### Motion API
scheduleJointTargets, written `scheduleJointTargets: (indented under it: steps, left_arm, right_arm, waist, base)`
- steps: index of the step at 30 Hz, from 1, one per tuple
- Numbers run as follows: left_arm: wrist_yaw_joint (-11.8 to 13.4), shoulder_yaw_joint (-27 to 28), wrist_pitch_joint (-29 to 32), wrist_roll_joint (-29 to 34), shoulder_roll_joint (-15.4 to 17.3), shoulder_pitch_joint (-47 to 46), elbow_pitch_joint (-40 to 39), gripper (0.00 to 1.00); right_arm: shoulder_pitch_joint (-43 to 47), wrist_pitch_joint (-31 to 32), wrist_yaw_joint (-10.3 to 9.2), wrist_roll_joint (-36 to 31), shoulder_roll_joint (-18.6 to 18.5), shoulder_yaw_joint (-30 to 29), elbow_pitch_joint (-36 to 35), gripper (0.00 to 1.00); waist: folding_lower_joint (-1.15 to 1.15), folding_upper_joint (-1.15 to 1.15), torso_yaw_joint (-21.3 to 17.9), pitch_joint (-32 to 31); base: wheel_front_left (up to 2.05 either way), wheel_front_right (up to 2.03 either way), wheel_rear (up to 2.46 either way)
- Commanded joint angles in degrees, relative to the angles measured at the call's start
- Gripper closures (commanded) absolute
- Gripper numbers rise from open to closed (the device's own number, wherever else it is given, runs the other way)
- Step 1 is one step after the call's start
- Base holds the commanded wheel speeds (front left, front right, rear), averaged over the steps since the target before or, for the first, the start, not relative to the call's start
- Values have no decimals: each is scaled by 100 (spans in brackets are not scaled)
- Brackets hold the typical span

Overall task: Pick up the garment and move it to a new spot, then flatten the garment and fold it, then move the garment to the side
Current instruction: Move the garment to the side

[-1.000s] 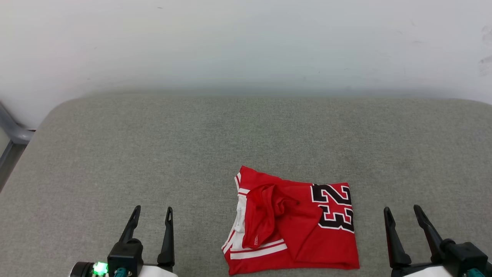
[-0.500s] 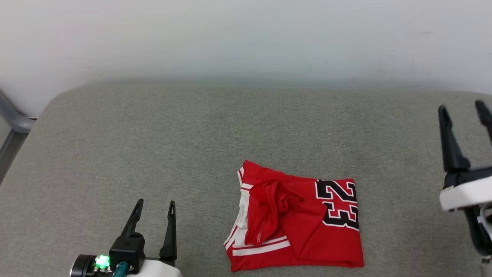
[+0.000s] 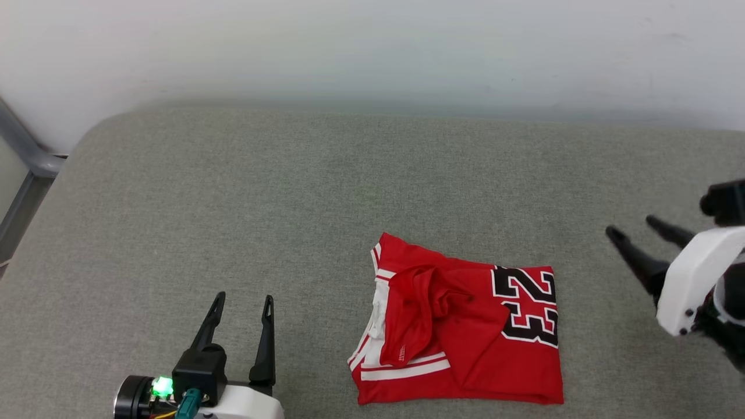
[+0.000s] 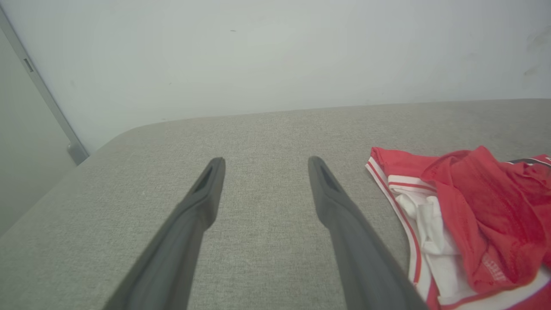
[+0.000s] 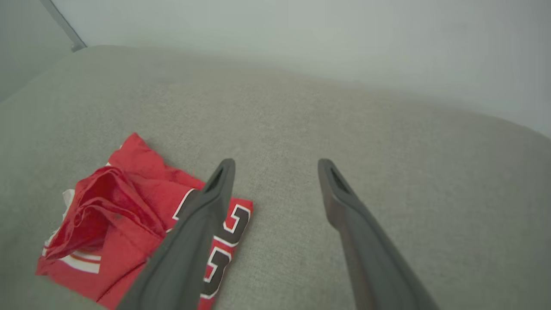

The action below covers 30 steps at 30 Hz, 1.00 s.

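Observation:
The garment, a red jersey with white striped trim and a black-and-white "23", lies loosely folded on the grey padded surface near its front edge. Its bunched red cloth shows at the right of the left wrist view and the garment at the lower left of the right wrist view. My left gripper rests open at the lower left, well left of the garment. My right gripper hangs open above the surface to the garment's right, fingers angled toward it, nothing between them.
A pale wall runs behind the padded surface. A grey metal frame post stands at the far left edge. Bare grey padding stretches behind and to the left of the garment.
My right arm rose from the lower right, then turned so its fingers point left toward the garment. The head camera has shifted slightly. The left gripper and the garment stay put.

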Motion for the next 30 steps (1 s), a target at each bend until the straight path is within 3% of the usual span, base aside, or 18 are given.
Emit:
scheduleJointTargets:
  steps: [1, 5, 9, 21, 29, 30]
  left_arm:
    - [-9, -9, -12, -9, -11, -83, 1, 0]
    - [-18, -42, -12, 2, -33, -153, -2, 0]
    - [-17, -54, -12, 10, -46, -242, -21, 0]
    - [-66, -145, -12, 16, -83, -555, 22, 0]
    - [-17, -113, -12, -38, -110, -631, 48, 0]
    - [-13, -108, -12, -42, -112, -627, 52, 0]
  right_arm:
    - [167, 374, -3, 279, -50, 168, 89, 0]
    - [479, 1046, -3, 742, -94, 487, 230, 0]
    - [599, 1182, -3, 923, -1, 696, 382, 0]
    - [283, 712, -4, 1067, 544, 1244, 1629, 0]
    - [384, 469, -3, 1232, 658, 1917, 2101, 0]
    - [366, 409, -2, 1260, 638, 1963, 2098, 26]
  waist:
    - [0, 0, 35, 50]
    - [0, 0, 111, 156]
    - [0, 0, 180, 304]
    - [0, 0, 457, 725]
    - [0, 0, 574, 832]
    - [0, 0, 575, 828]
  base:
    - [0, 0, 0]
    - [0, 0, 0]
    - [0, 0, 0]
    - [0, 0, 0]
    - [0, 0, 0]
    - [0, 0, 0]
